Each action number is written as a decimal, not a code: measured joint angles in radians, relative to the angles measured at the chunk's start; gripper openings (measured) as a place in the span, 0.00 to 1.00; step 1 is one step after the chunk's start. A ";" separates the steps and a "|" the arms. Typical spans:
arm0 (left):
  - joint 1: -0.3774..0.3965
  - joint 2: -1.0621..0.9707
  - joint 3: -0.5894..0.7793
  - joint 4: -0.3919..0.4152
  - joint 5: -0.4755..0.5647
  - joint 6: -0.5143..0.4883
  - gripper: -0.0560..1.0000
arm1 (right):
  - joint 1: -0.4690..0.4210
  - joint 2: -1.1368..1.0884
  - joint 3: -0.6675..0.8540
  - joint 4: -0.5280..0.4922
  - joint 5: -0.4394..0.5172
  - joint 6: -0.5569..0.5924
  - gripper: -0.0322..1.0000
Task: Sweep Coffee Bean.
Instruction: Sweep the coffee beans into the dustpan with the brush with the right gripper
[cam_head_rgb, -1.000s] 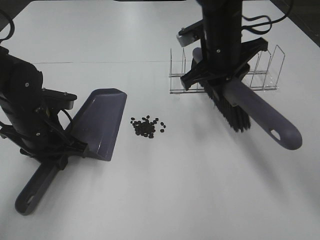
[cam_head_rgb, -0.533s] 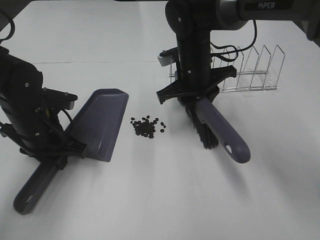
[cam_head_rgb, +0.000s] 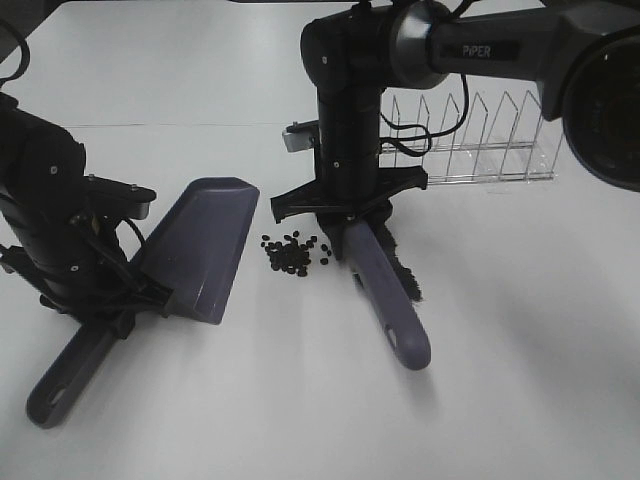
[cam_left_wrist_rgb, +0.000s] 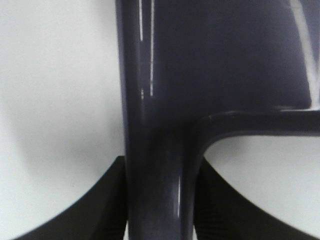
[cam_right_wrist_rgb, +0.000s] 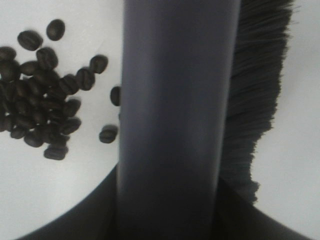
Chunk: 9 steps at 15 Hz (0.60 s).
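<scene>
A loose cluster of dark coffee beans lies on the white table; it also shows in the right wrist view. The grey-purple dustpan rests left of the beans, its open edge towards them. My left gripper is shut on the dustpan's handle. My right gripper is shut on the grey-purple brush, whose black bristles touch the table just right of the beans. The brush handle fills the right wrist view.
A clear wire-and-acrylic rack stands behind the right arm at the back right. The dustpan's handle end points to the front left. The white table extends to the front and right.
My right arm has carried the brush left and down, from near the rack to the table just right of the beans. The left gripper and dustpan have not moved.
</scene>
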 joint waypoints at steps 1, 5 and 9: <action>0.000 0.000 0.000 0.000 0.000 0.000 0.37 | 0.003 0.010 -0.014 0.034 0.004 0.000 0.31; 0.000 0.000 0.000 0.000 0.000 0.000 0.37 | 0.016 0.030 -0.028 0.315 -0.110 0.000 0.31; 0.000 0.000 0.000 0.000 0.000 0.000 0.37 | 0.016 0.054 -0.028 0.555 -0.298 -0.026 0.31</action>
